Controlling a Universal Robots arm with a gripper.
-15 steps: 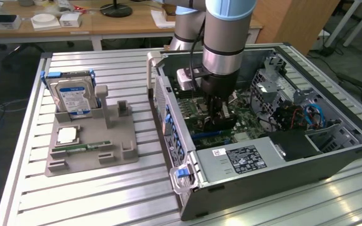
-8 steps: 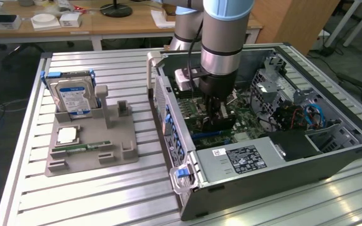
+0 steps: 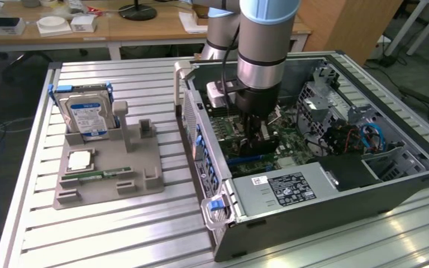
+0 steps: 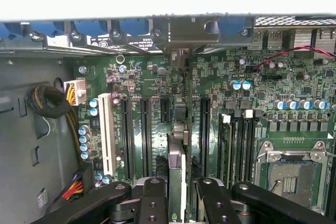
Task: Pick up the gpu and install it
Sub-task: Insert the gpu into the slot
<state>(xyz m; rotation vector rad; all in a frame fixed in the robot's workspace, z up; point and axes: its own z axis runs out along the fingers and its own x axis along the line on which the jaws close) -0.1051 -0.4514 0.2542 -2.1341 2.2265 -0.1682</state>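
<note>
Inside the open case [image 3: 393, 184], arm vertical, claw [image 4: 181, 195] clamped on upright gpu [image 4: 177, 166].

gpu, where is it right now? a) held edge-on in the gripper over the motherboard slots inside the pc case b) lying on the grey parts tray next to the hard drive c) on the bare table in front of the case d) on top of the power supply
a: the gripper is shut on the gpu, which stands edge-on over the motherboard slots inside the open pc case, with the arm reaching down into it.
</note>
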